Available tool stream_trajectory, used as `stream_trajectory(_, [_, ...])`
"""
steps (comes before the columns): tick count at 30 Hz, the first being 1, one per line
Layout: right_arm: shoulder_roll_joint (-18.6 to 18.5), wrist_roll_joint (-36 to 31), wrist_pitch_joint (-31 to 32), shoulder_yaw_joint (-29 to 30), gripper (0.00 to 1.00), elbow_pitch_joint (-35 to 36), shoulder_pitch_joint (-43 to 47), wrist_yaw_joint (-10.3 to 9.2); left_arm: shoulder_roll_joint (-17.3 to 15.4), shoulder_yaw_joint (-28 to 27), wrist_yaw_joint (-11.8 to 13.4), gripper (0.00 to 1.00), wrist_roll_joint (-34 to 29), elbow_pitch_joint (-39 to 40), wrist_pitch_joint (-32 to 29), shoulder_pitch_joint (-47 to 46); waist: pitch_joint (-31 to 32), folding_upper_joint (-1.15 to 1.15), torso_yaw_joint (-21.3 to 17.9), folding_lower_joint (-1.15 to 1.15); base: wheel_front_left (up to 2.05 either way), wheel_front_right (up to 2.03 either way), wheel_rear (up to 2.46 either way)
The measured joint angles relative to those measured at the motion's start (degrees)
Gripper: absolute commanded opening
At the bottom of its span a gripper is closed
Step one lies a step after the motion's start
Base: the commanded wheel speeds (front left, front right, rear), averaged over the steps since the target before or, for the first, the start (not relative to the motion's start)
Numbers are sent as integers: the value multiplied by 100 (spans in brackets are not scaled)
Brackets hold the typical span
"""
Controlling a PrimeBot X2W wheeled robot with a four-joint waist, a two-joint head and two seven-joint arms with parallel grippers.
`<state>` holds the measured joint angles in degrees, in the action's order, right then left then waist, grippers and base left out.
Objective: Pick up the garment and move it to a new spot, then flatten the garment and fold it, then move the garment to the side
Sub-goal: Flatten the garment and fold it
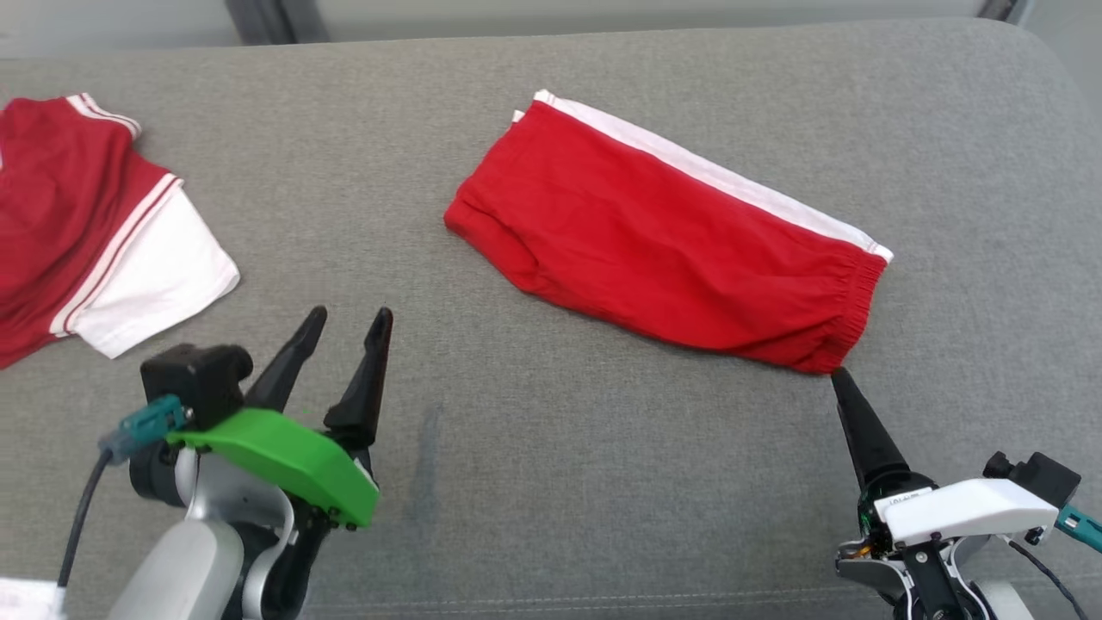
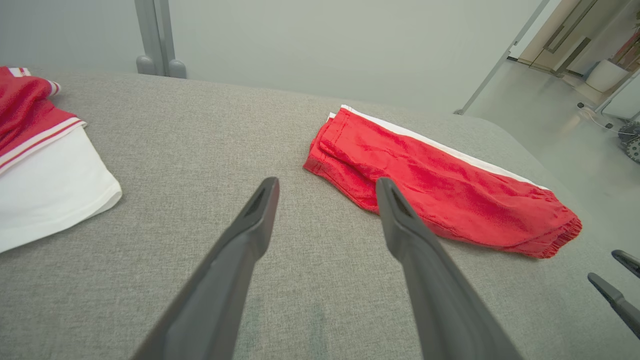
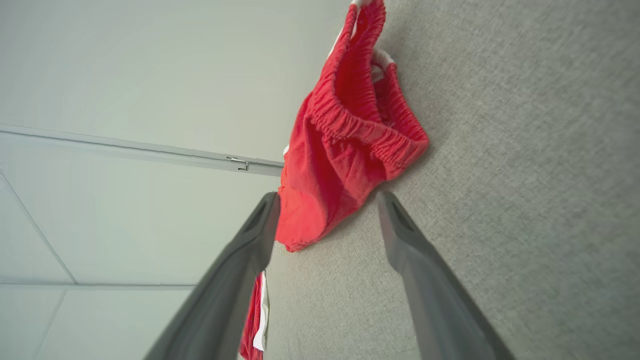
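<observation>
Though folded flat, the red shorts show a white side stripe along their far edge and a gathered elastic waistband. They lie right of centre on the grey upholstered surface. The right end effector, fingers apart, has its tips just at the waistband's near corner. The left end effector, also spread, sits well apart from the hem end. The shorts' long axis runs from far left to near right, with the waistband toward the robot's right.

We see our right tool with its fingers spread wide, and the red shorts lying on grey fabric just beyond them, elastic waistband toward us.
</observation>
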<state>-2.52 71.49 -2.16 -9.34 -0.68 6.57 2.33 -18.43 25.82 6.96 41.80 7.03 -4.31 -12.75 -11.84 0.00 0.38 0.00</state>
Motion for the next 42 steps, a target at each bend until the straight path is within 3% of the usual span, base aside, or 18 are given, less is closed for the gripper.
stream_trajectory(9, [19,539,-178,336,100,-136,-68,-447,326,-160,13,100,148,511,235,1119,178,0,506,0,0,0,0])
stream_trajectory(15, [13,592,-192,423,100,-270,-280,-704,249,-355,13,100,-64,771,324,1304,72,0,638,0,0,0,0])
stream_trajectory(20, [13,673,-234,464,100,-397,-374,-798,230,-501,13,100,-137,1036,343,1412,-61,0,700,0,0,0,0])
stream_trajectory(42, [8,875,-356,430,100,-749,-1116,-797,394,-835,13,100,-472,1584,188,1869,-470,0,665,0,0,0,0])
